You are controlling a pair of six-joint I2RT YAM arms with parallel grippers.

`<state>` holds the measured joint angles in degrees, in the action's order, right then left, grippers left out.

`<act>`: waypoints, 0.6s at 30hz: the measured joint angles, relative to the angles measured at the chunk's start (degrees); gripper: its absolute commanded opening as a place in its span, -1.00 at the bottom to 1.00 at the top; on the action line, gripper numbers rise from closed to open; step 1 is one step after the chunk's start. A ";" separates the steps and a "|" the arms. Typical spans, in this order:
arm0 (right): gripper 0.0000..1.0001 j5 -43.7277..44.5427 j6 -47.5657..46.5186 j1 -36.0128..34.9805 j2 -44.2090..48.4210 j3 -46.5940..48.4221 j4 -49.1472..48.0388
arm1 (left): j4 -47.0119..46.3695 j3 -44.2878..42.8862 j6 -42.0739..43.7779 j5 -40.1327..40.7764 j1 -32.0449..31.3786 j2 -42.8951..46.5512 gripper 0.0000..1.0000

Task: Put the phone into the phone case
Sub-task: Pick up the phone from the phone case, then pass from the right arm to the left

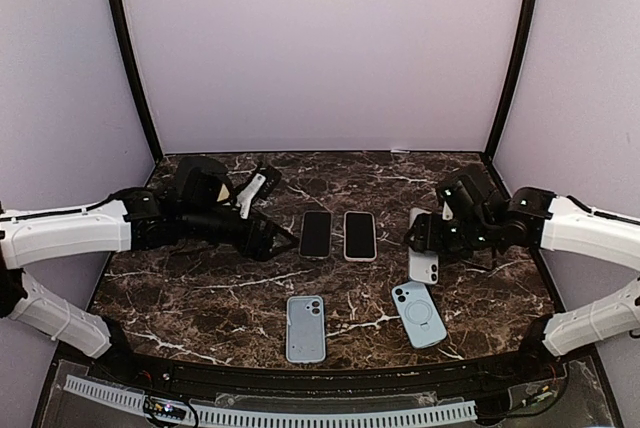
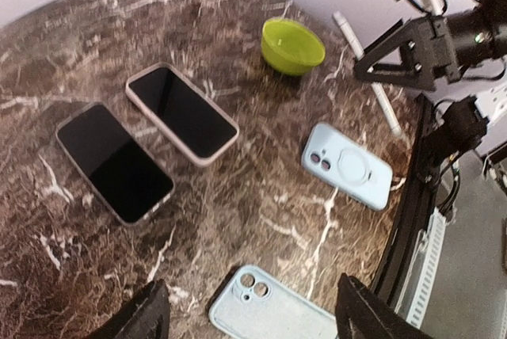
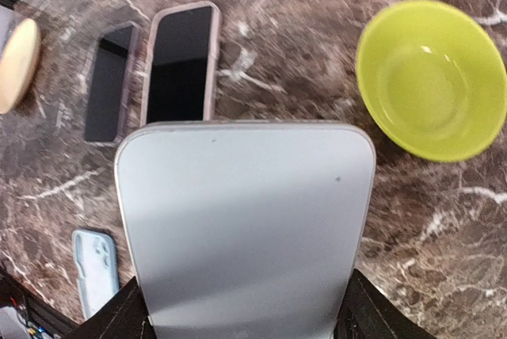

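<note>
Right arm: the right gripper (image 1: 430,236), at the right of the overhead frame, has its jaws clamped on a silver-backed phone (image 3: 245,220).
Left arm: the left gripper (image 2: 252,291) waits at left centre, jaws apart, nothing between them.
Cases: the ringed case (image 1: 418,313), light blue, lies just below the held phone in the overhead frame. The plain case (image 1: 305,328) sits at lower centre.
Doing it well: likely square the phone over a case, match camera corner to cut-out, seat one end first, then press flat. The free arm could pin the case.
Also on the tabletop (image 1: 200,298): a dark-rimmed phone (image 1: 315,234), a pale-rimmed phone (image 1: 360,236) and a lime bowl (image 3: 432,78).
Unclear: which case is meant, whether the cases lie open side up, and whether the phone hangs or rests.
</note>
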<state>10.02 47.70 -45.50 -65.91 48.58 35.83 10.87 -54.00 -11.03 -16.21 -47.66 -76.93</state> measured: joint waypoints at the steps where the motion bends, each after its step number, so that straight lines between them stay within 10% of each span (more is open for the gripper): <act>1: -0.50 1.60 0.37 -1.27 -0.35 1.20 -1.36 | -3.87 1.84 -1.97 0.17 0.04 2.21 0.40; 8: -0.51 15.87 0.55 -12.70 -10.67 12.87 -14.91 | -27.17 8.72 -10.69 0.57 -1.22 7.21 0.38; 14: -0.51 23.74 -2.45 -19.82 -18.27 20.55 -27.78 | -31.30 5.18 -11.91 0.50 -2.21 1.36 0.45; 18: -0.52 24.50 -3.52 -20.57 -21.49 23.21 -32.74 | -31.74 5.18 -10.84 2.38 -2.38 0.98 0.16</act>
<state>34.52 44.18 -66.06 -87.39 71.79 3.09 -20.86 -48.82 -21.87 -13.82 -50.04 -75.94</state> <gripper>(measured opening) 0.714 0.693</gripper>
